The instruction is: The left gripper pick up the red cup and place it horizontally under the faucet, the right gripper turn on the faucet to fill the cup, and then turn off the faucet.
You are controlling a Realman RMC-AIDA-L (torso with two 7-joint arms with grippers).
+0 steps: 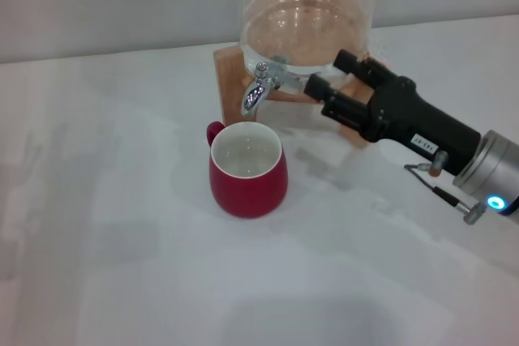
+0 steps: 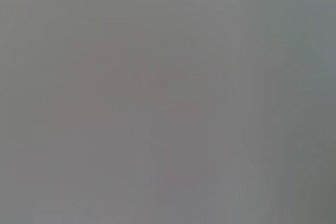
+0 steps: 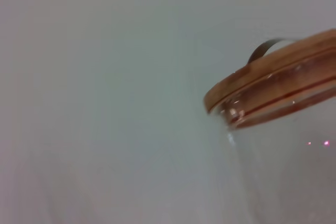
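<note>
One gap matters: your right gripper (image 1: 331, 85) (jaws parted, empty) sits just right of the faucet (image 1: 261, 87) lever, frame top-centre; red cup (image 1: 247, 169) waits below.

Looks like lab or test bench, not lived-in kitchen. Plain white counter (image 1: 122, 265), bare pale wall (image 1: 97, 6) behind. Only props: glass dispenser jar (image 1: 306, 14) on wooden stand (image 1: 231, 79), wooden lid (image 3: 273, 77), one red cup (image 1: 247, 172).
</note>
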